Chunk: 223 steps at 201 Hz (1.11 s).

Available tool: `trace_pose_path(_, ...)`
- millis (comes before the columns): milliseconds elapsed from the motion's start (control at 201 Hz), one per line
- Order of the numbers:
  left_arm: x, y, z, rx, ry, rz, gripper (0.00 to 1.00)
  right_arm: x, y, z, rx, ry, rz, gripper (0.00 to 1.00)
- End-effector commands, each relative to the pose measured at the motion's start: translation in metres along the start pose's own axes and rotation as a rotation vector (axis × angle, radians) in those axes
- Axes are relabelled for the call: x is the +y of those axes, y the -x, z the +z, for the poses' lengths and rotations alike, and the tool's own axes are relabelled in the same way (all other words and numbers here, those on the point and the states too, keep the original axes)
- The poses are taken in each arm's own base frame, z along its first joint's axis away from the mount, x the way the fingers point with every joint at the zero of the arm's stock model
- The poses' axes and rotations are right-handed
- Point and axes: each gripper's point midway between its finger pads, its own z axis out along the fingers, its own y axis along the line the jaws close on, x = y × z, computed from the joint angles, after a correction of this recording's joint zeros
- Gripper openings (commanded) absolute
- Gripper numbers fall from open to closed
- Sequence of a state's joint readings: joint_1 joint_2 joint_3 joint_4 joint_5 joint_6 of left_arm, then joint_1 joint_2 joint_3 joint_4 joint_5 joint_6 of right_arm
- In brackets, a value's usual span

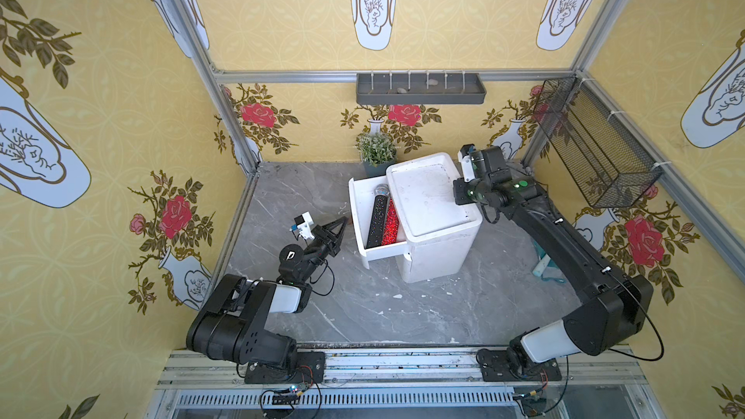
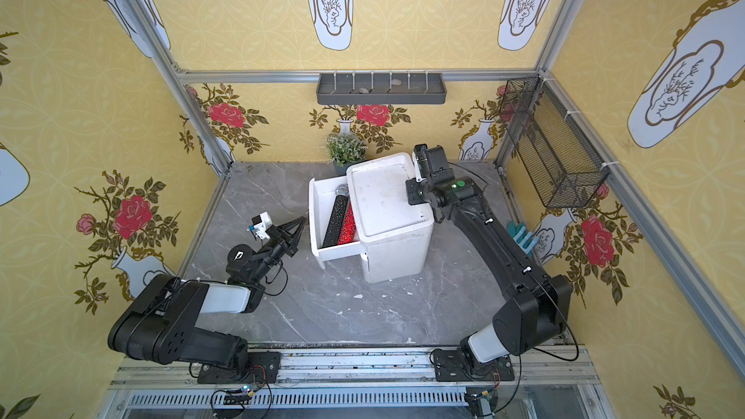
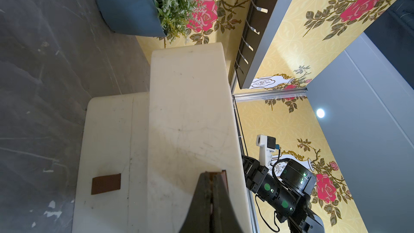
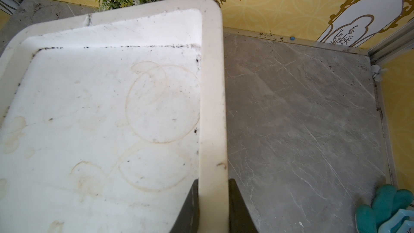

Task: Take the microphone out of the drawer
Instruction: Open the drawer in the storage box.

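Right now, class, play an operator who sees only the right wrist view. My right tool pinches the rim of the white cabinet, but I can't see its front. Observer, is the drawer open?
Observer: Yes. In a top view the drawer stands pulled out of the cabinet, on the side away from your right tool.
Operator: Is the microphone in it?
Observer: The microphone lies flat inside with its silver head at the far end, next to a red glittery item.
Operator: And the left tool?
Observer: The left tool is shut on the brown tab at the drawer's front.
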<state>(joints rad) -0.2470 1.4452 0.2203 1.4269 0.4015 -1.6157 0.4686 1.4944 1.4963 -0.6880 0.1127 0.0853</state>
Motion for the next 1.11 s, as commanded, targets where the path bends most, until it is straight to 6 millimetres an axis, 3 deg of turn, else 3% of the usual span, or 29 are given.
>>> trace_pose_path(0,0.011,0.011,-0.007,-0.043,0.04,-0.003,0.0,-0.024,0.02,-0.003,-0.078,-0.121,0.074,0.05)
trace_pose_path(274,0.01,0.024,-0.02,-0.078,0.045,0.009,0.0,-0.025,0.02,-0.004,-0.074,-0.127,0.082,0.06)
trace_pose_path(353,0.008,0.022,-0.017,-0.058,0.044,0.018,0.31,-0.022,0.02,-0.002,-0.069,-0.111,0.082,0.1)
trace_pose_path(443,0.006,0.02,-0.013,-0.036,0.055,0.022,0.55,-0.019,0.021,0.0,-0.065,-0.099,0.084,0.21)
trace_pose_path(518,0.004,0.022,-0.013,-0.029,0.073,0.035,0.69,-0.017,0.022,0.001,-0.065,-0.093,0.086,0.29)
trace_pose_path(587,0.002,0.027,-0.015,-0.029,0.106,0.059,0.77,-0.016,0.022,0.001,-0.066,-0.088,0.085,0.31)
trace_pose_path(707,-0.002,0.03,-0.019,0.001,0.243,0.164,0.8,-0.016,0.023,0.001,-0.071,-0.081,0.086,0.3)
trace_pose_path(911,-0.05,0.04,-0.034,0.042,0.503,0.505,0.83,-0.011,0.024,0.002,-0.079,-0.054,0.087,0.29)
trace_pose_path(1105,-0.068,0.028,-0.023,0.173,0.658,0.654,0.82,-0.008,0.023,0.006,-0.075,-0.042,0.095,0.28)
